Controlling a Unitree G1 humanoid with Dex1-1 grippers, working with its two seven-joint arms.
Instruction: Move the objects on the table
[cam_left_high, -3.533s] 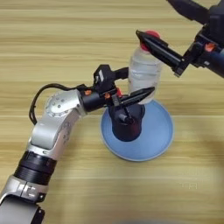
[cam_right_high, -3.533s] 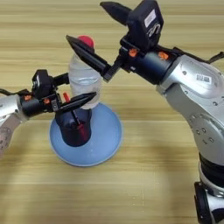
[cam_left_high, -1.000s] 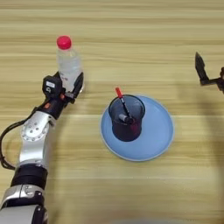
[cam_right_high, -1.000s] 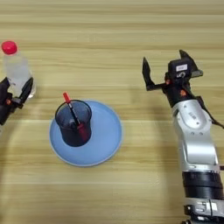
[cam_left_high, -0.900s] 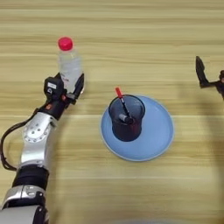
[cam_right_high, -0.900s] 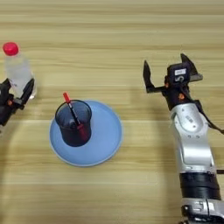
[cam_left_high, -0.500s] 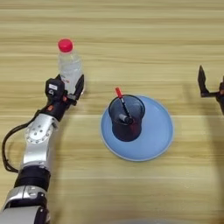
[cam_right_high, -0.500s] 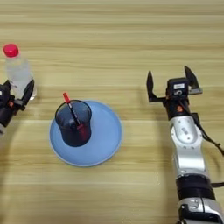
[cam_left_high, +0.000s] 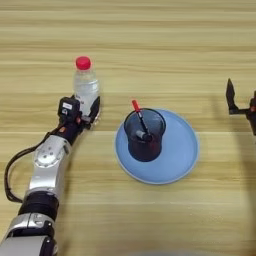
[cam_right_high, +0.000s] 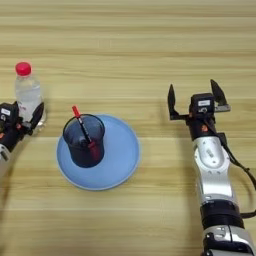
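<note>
A small clear bottle (cam_left_high: 85, 86) with a red cap stands upright on the wooden table (cam_left_high: 150, 40) at the left. My left gripper (cam_left_high: 82, 108) reaches in from below and is shut on the bottle's lower part, with one black finger (cam_left_high: 95, 107) against its right side. To the right stands a black mesh pen cup (cam_left_high: 144, 136) holding a red-capped pen (cam_left_high: 137, 112). My right gripper (cam_right_high: 193, 89) is over the table right of the cup, open, fingers spread wide with nothing between them.
The pen cup stands on a round blue plate (cam_left_high: 181, 150) near the middle of the table. My right forearm (cam_right_high: 212, 165) runs down to the lower right edge of the right eye view.
The bottle, in my left gripper, has shifted right and nearer, toward the plate. My right gripper has drawn back nearer to me. Earlier still, my left gripper held the bottle above the cup.
</note>
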